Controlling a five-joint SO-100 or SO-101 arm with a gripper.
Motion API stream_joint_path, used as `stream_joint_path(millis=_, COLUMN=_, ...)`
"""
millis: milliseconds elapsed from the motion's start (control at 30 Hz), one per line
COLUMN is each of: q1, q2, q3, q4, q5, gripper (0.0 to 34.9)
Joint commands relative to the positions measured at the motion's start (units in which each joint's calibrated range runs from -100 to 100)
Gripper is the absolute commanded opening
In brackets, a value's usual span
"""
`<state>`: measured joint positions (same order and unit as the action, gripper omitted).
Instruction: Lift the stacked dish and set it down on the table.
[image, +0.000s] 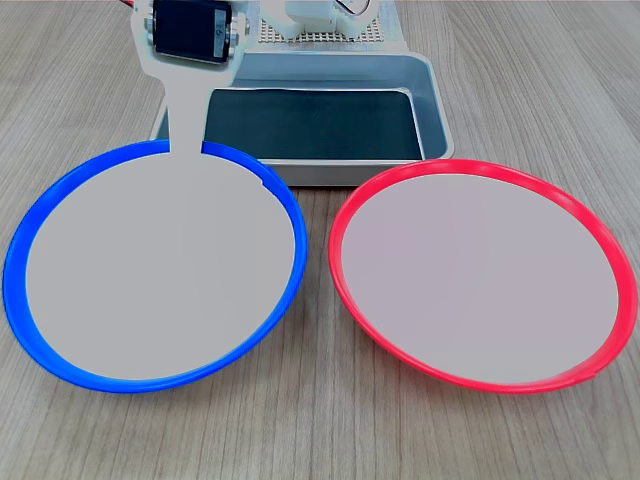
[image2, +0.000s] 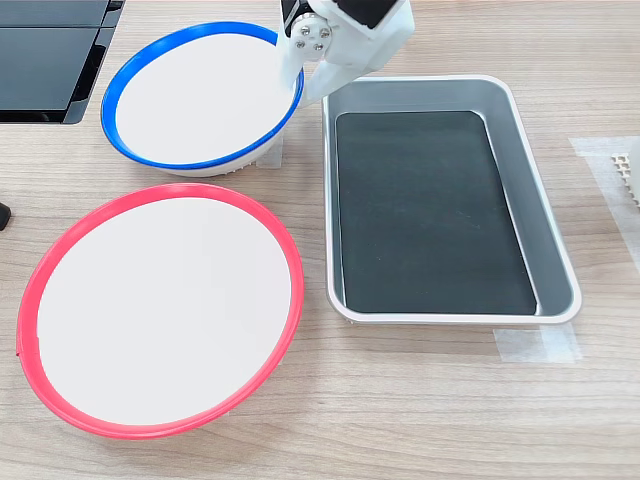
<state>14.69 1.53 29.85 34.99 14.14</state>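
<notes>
The stacked dish (image: 150, 270) (image2: 195, 95), a large shallow plate with a bright blue rim and pale centre, sits apart from the red-rimmed plate on the wood-grain table (image: 320, 430) (image2: 420, 400). It is on the first exterior view's left and at the top left of the second exterior view. My gripper (image: 187, 150) (image2: 303, 88) reaches its rim on the side nearest the tray. One white jaw lies over the inside of the plate and the other sits outside the rim, so it looks shut on that rim. The dish appears level, at or just above the tabletop.
The red-rimmed plate (image: 480, 275) (image2: 160, 310) lies beside the blue one with a narrow gap. A grey metal tray (image: 432, 100) (image2: 560, 270) with a dark mat stands next to the gripper. A black device (image2: 45, 60) and a white perforated piece (image2: 628, 170) sit at the edges.
</notes>
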Motion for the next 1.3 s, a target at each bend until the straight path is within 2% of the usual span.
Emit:
stream_joint_path(millis=0, q1=1.0, q2=-0.2, q3=0.3, q4=-1.0, q5=0.7, gripper=9.9)
stream_joint_path(millis=267, q1=2.7, q2=-2.2, q3=2.1, q4=0.2, q5=2.4, gripper=9.9)
stream_joint_path(millis=433, q1=2.1, q2=-8.7, q3=1.8, q4=10.3, q5=2.6, gripper=9.0)
stream_joint_path(millis=467, q1=1.2, q2=-12.0, q3=1.2, q4=15.0, q5=2.1, gripper=8.8)
stream_joint_path(millis=600, q1=-3.5, q2=-22.5, q3=1.0, q4=25.3, q5=-0.4, gripper=9.1)
stream_joint_path(millis=667, q1=-6.3, q2=-27.2, q3=1.7, q4=26.7, q5=-2.2, gripper=7.2)
stream_joint_path(millis=700, q1=-8.0, q2=-30.0, q3=2.6, q4=26.5, q5=-3.4, gripper=2.6)
stream_joint_path(millis=800, q1=-12.7, q2=-38.8, q3=8.0, q4=21.0, q5=-7.3, gripper=0.3)
stream_joint_path(millis=967, q1=-19.3, q2=-57.4, q3=32.5, q4=-0.1, q5=-11.7, gripper=0.0)
stream_joint_path(millis=1067, q1=-20.0, q2=-68.5, q3=47.2, q4=-8.2, q5=-11.3, gripper=0.0)
stream_joint_path(millis=1267, q1=-17.7, q2=-87.5, q3=66.3, q4=-9.7, q5=-10.9, gripper=0.0)
